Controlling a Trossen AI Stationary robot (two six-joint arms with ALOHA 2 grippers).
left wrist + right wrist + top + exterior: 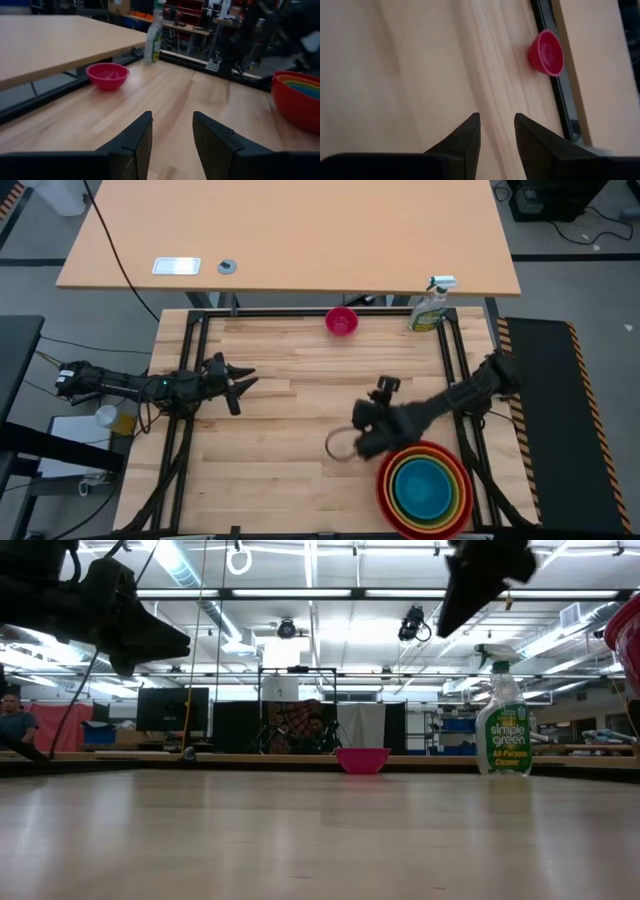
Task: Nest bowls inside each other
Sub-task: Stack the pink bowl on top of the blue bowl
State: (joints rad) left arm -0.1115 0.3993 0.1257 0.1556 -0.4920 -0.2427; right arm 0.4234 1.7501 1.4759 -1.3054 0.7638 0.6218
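Note:
The pink bowl [341, 321] [547, 52] stands upright by itself on its base near the table's far edge. At the near right sits a nested stack [424, 488]: the red bowl [295, 105] holds the orange, lime green and blue ones. My right gripper [371, 401] [497, 120] hangs open and empty above bare wood just left of the stack, slanting down toward the table's left side. My left gripper [240, 380] [172, 120] waits open at the table's left side, pointing level across it.
A clear spray bottle [432, 305] [502, 715] stands at the far right corner, right of the pink bowl. A black frame rail [320, 312] runs along the far edge, with a second tabletop [290, 230] behind it. Bare wood [290, 410] lies between the arms.

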